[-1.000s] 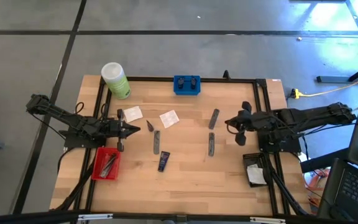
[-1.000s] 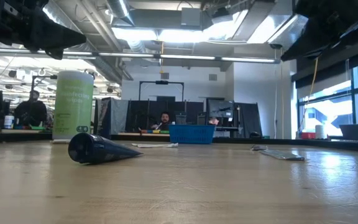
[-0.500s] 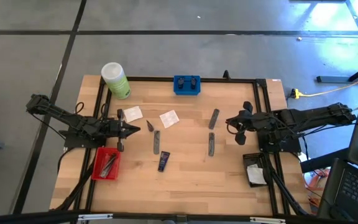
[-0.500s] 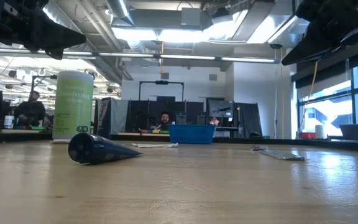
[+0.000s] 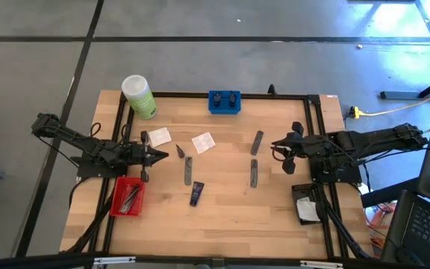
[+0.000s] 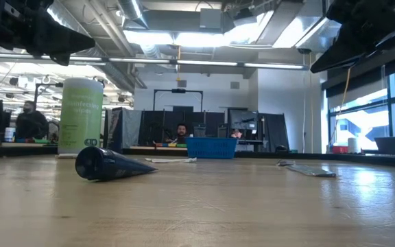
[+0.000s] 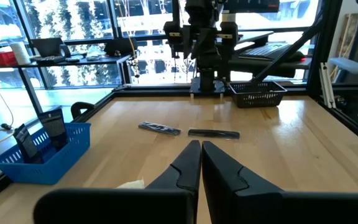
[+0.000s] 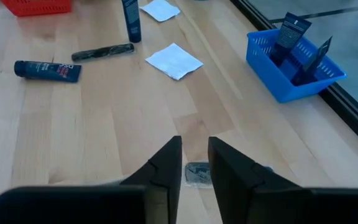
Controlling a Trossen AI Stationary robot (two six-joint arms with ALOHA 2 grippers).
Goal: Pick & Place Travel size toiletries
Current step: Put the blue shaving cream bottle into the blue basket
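The toiletries lie flat on the wooden table: two white sachets (image 5: 159, 136) (image 5: 203, 142), a dark cone (image 5: 180, 151), grey tubes (image 5: 188, 169) (image 5: 254, 172) (image 5: 257, 142) and a navy tube (image 5: 196, 193). My left gripper (image 5: 164, 155) hangs over the table's left side, just left of the cone, and in the left wrist view it (image 7: 199, 146) is shut on nothing. My right gripper (image 5: 274, 147) hovers at the right, beside the far grey tube. Its fingers stand narrowly open (image 8: 194, 152), with that tube's end (image 8: 197, 173) showing below the gap.
A big green bottle (image 5: 138, 96) stands at the far left corner. A blue tray (image 5: 224, 101) sits at the far edge, a red tray (image 5: 128, 196) at the near left, and a black tray (image 5: 304, 209) just inside the right rail. People sit in the room behind.
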